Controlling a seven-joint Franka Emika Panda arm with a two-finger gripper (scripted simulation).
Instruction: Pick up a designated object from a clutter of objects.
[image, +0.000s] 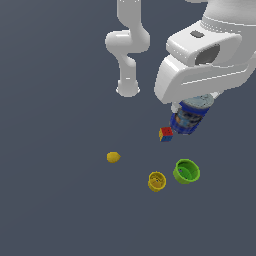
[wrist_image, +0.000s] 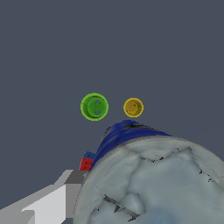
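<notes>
The blue can (image: 189, 118), with a printed label and a silvery-white top, hangs tilted under my white hand in the exterior view. My gripper (image: 194, 107) is shut on it, and the hand hides all but a fingertip there. In the wrist view the can's pale top (wrist_image: 153, 183) fills the near corner, its blue side (wrist_image: 118, 135) shows behind it, and one grey finger (wrist_image: 75, 192) lies against it. The can appears lifted off the floor, beside the multicoloured cube (image: 166, 134).
The cube also shows in the wrist view (wrist_image: 87, 162), beside the can. A green cup (image: 186, 171) (wrist_image: 94, 106) and a yellow cup (image: 157, 181) (wrist_image: 133, 107) stand open side up. A yellow lemon-like ball (image: 113, 157) lies toward the exterior view's left. The arm's base (image: 128, 87) stands behind.
</notes>
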